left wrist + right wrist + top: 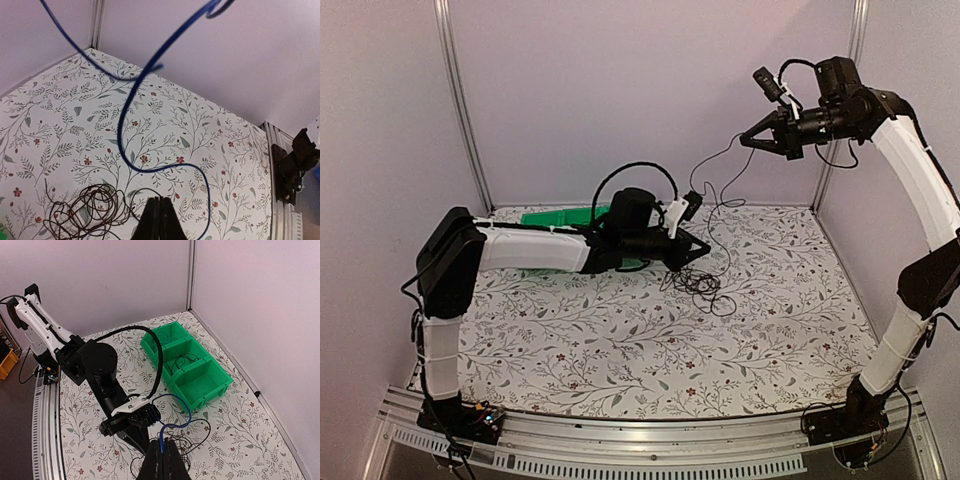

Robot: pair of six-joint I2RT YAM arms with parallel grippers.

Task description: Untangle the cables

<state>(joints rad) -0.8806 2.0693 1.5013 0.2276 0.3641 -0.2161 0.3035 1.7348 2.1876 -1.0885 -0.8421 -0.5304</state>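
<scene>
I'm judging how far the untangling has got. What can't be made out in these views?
Black tangle: top view, strands too thin to trace crossings; left wrist view, bottom edge cuts it off.
Left gripper: jaws shut; whether they pinch a strand is hidden by its own fingers.
Green bins: top view, mostly behind the left arm.
Blue cable: left wrist view, runs off the top and bottom edges.
</scene>
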